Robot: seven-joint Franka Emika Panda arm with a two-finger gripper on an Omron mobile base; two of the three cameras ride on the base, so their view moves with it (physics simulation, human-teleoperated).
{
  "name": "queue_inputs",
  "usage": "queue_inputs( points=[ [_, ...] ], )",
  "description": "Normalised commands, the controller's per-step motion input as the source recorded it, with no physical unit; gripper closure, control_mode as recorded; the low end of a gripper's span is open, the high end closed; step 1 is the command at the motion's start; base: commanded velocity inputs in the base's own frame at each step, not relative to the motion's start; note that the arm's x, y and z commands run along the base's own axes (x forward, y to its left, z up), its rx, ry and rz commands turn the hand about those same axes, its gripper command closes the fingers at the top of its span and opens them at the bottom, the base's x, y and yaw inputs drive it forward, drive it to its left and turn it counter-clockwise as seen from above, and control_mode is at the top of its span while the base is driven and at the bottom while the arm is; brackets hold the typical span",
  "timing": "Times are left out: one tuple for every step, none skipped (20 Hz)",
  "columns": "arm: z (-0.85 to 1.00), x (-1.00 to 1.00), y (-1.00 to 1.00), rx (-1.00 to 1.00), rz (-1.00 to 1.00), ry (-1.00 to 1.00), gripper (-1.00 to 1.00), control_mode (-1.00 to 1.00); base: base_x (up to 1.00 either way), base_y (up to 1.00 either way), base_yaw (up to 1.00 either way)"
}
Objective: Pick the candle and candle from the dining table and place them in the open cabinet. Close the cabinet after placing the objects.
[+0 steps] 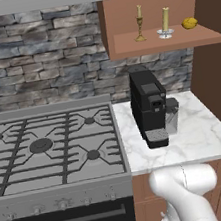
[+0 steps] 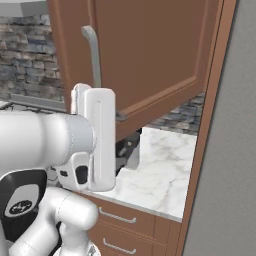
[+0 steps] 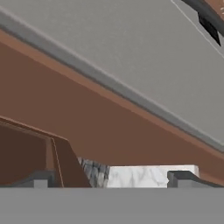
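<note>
Candles (image 1: 140, 24) — yellow, upright, shelved.

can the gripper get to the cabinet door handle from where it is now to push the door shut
Probably yes. The cabinet door hangs open with its silver handle facing the arm, nothing between them. The gripper is open and empty. Both candles already stand on the shelf.

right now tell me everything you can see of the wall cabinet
The cabinet is a brown wooden wall unit beside the stone backsplash, above a marble counter. It stands open: its flat panelled door, with a slim vertical silver bar handle, is swung out toward the robot. On its shelf stand a candle on a slim brass candlestick, a stubby candle in a silver dish and a yellow lemon-like lump. A black coffee machine sits on the counter below it.
</note>
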Motion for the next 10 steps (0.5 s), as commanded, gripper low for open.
queue_inputs(
  points=[
    [-0.14,0.39,0.29,-0.06,0.06,0.11,-1.00,-1.00,0.00,0.00,0.00],
    [-0.15,0.38,0.29,-0.05,0.06,0.11,-1.00,-1.00,0.00,0.00,0.00],
    [-0.15,0.37,0.28,-0.01,0.07,0.11,-1.00,-1.00,0.00,0.00,0.00],
    [-0.17,0.37,0.28,0.00,0.07,0.13,-1.00,-1.00,0.00,0.00,0.00],
    [-0.18,0.37,0.28,0.00,0.06,0.13,-1.00,-1.00,0.00,0.00,0.00],
    [-0.15,0.36,0.27,0.00,0.06,0.09,-1.00,-1.00,0.00,0.00,0.00],
    [-0.14,0.36,0.27,0.00,0.06,0.07,-1.00,-1.00,0.00,0.00,0.00],
    [-0.08,0.38,0.25,0.00,0.06,0.06,-1.00,-1.00,0.00,0.00,0.00],
    [-0.07,0.38,0.25,0.00,0.05,0.06,-1.00,-1.00,0.00,0.00,0.00],
    [-0.05,0.37,0.25,0.00,0.05,0.06,-1.00,-1.00,0.00,0.00,0.00]
  ],
)
